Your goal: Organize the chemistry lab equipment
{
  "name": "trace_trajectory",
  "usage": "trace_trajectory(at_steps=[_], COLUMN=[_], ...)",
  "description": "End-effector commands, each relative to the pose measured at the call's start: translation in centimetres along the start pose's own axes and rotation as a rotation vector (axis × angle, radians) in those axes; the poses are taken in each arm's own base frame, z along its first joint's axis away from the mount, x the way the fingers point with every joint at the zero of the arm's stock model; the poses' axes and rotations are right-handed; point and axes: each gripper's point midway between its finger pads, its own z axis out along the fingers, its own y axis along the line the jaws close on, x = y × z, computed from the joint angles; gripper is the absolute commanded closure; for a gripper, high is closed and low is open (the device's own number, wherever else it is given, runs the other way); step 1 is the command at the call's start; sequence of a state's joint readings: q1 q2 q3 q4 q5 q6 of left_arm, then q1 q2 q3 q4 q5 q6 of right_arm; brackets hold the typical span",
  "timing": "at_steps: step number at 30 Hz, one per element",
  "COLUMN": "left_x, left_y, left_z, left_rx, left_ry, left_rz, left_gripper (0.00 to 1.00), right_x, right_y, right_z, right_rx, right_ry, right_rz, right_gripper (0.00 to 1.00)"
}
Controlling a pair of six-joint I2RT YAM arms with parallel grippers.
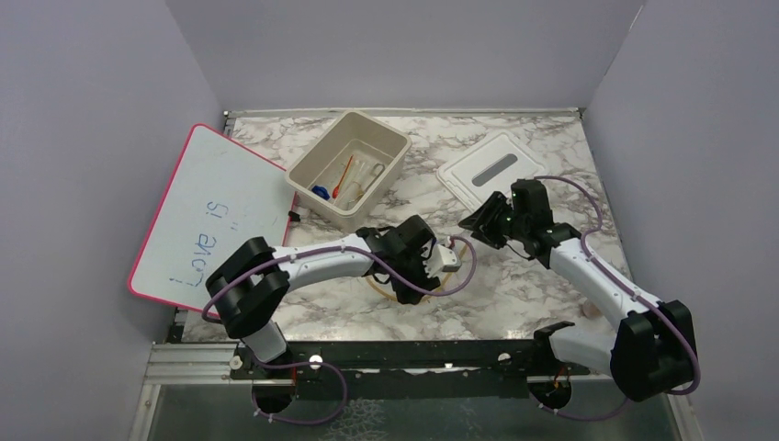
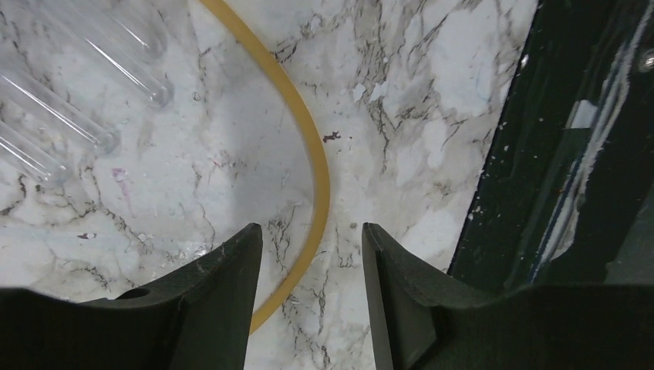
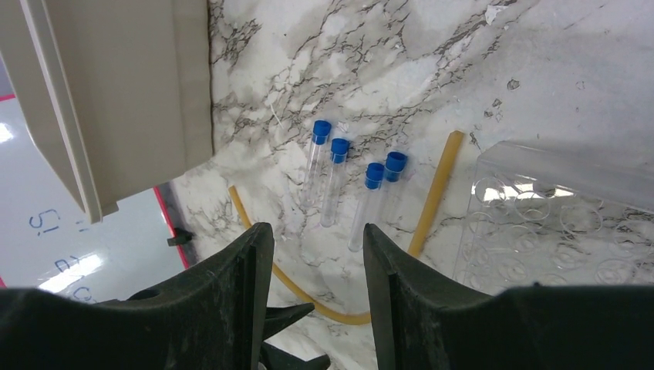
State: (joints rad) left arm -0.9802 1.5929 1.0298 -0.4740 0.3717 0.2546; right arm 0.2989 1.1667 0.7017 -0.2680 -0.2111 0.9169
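The left gripper (image 2: pixel 310 229) straddled the curved amber rubber tube (image 2: pixel 312 146), jaws apart, likely lined up to pinch it. The right gripper (image 3: pixel 318 228), also apart and empty, hovered over blue-capped clear tubes (image 3: pixel 332 185) beside that tube.

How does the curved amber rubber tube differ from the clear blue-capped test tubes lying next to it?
The curved amber rubber tube is opaque and bends in a curve; the clear blue-capped test tubes are see-through and straight. The rubber tube is one long piece without caps; the test tubes are four short pieces, each capped. Both lie flat on the marble table.
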Motion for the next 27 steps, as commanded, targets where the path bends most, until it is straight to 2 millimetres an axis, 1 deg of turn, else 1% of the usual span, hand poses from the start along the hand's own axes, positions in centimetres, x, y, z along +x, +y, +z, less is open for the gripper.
trace_trajectory(at_steps=[1, 5, 10, 13, 18, 20, 22, 24, 27], left_x=[2.0, 3.5, 5.4, 5.7, 6.6, 7.2, 7.6, 7.8, 7.8], left_y=[1.0, 1.2, 0.4, 0.0, 0.5, 0.4, -0.3, -1.1, -1.8], left_z=[1.6, 2.7, 3.7, 3.7, 3.8, 3.7, 3.6, 3.4, 3.2], left_rx=[-0.071, -0.097, -0.083, -0.069, -0.107, -0.113, -0.091, -0.064, -0.059], left_ry=[0.091, 0.155, 0.227, 0.238, 0.274, 0.297, 0.312, 0.321, 0.327], left_rz=[0.009, 0.035, 0.06, 0.066, 0.076, 0.086, 0.089, 0.092, 0.111], left_gripper=[0.48, 0.49, 0.53, 0.57, 0.65, 0.67, 0.7, 0.7, 0.68], right_x=[0.0, -0.1, -0.1, -0.1, -0.3, -0.3, -0.3, -0.5, -0.6], right_y=[0.3, 0.1, -0.1, -0.2, -0.3, -0.3, -0.4, -0.4, -0.4], right_z=[-0.2, -0.3, -0.3, -0.3, -0.3, -0.4, -0.5, -0.6, -0.7], right_rx=[-0.031, -0.025, -0.021, -0.018, -0.017, -0.016, -0.015, -0.014, -0.013], right_ry=[-0.003, -0.006, -0.006, -0.007, -0.011, -0.013, -0.014, -0.022, -0.028], right_rz=[0.008, 0.009, 0.012, 0.014, 0.015, 0.015, 0.015, 0.015, 0.016], right_gripper=[0.49, 0.49, 0.49, 0.49, 0.49, 0.49, 0.49, 0.49, 0.49])
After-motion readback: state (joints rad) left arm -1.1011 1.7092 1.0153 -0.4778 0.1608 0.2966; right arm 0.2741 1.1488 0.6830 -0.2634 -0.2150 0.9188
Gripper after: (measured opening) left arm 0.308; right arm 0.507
